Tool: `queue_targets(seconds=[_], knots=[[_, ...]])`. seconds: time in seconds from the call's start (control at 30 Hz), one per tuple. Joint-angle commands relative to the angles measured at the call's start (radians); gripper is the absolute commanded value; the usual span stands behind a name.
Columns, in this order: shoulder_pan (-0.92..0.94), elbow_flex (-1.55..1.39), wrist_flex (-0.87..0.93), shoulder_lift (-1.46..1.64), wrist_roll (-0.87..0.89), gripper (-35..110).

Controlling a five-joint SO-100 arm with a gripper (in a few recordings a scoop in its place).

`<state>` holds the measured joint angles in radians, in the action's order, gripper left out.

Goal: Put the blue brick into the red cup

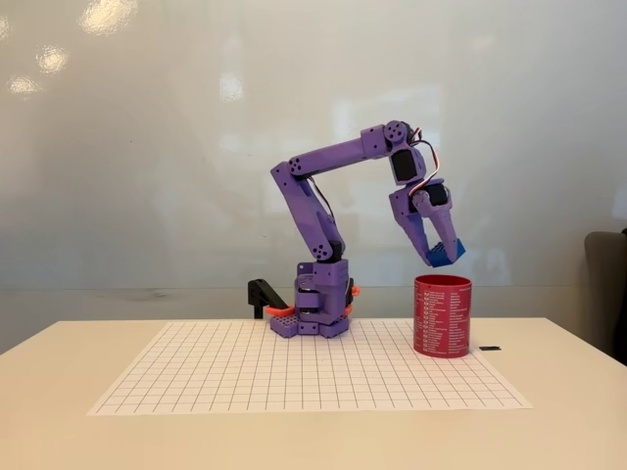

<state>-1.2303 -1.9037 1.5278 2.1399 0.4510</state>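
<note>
In the fixed view a purple arm reaches out to the right from its base at the back of the table. Its gripper [441,254] points down and is shut on the blue brick [447,254], which hangs tilted in the air. The red cup [442,315], straight-sided with rows of small white print, stands upright on the right part of the grid sheet. The brick hangs just above the cup's open rim, with a small gap between them.
A white grid sheet [294,377] covers the middle of the pale table. The arm's base [318,304] and a black clamp [265,294] sit at the sheet's back edge. A small black object [490,348] lies right of the cup. A whiteboard wall stands behind.
</note>
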Motion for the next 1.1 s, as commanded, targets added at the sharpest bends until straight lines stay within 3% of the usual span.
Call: queue_targets(seconds=[0.0, 0.1, 0.47, 0.5, 0.53, 0.57, 1.07], knots=[[0.0, -0.029, -0.014, 0.02, 0.014, 25], [0.008, -0.044, -0.017, 0.043, 0.018, 37], [0.018, -0.055, -0.009, 0.051, 0.005, 36], [0.018, -0.055, -0.012, 0.051, 0.002, 35], [0.02, -0.055, -0.02, 0.051, -0.005, 23], [0.023, -0.055, -0.034, 0.044, -0.029, 0], [0.109, -0.075, -0.094, 0.103, -0.041, 0]])
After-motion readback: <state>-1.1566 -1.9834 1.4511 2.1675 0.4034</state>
